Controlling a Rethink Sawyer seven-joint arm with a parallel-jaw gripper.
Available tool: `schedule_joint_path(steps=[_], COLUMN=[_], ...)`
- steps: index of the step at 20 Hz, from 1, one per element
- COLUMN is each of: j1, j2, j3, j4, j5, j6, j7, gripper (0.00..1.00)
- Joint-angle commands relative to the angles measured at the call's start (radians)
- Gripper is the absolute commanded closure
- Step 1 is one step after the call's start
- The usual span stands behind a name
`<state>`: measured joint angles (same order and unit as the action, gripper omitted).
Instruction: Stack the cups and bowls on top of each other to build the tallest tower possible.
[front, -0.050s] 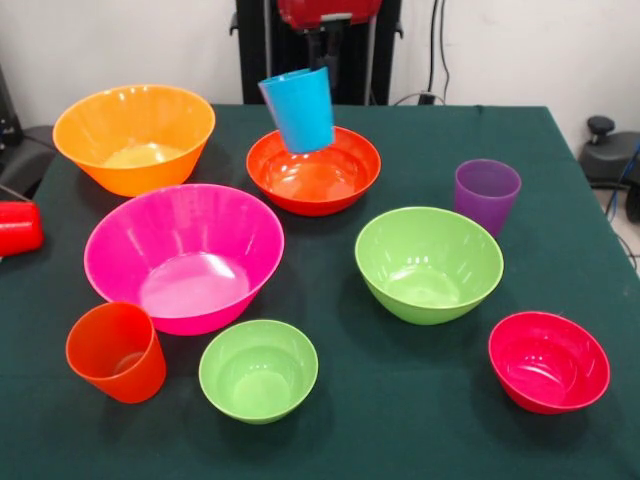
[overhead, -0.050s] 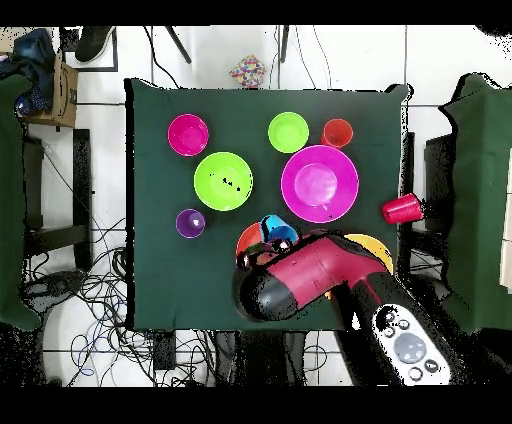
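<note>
One camera is facing the dark green cloth tabletop (front, -0.050s: 420, 400) closely from across; another is looking straight down from high, both sharing it.

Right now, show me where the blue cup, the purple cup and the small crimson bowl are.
blue cup (front, -0.050s: 299, 110): front view, on its outer side wall.
purple cup (front, -0.050s: 486, 195): front view, on its outer side wall.
small crimson bowl (front, -0.050s: 548, 362): front view, on its inner surface.

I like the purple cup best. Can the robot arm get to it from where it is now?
Probably yes. The purple cup stands upright by itself with open cloth around it, and nothing covers its top. But the gripper seems busy with the blue cup over the red-orange bowl.
</note>
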<state>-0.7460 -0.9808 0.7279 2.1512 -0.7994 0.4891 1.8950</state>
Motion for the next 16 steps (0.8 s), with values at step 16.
schedule_joint_path(steps=[16], j1=[0.348], j2=[0.14], j3=[-0.433], j4=[-0.041], j5=[-0.248], j6=[-0.411], j7=[0.197], gripper=[1.0])
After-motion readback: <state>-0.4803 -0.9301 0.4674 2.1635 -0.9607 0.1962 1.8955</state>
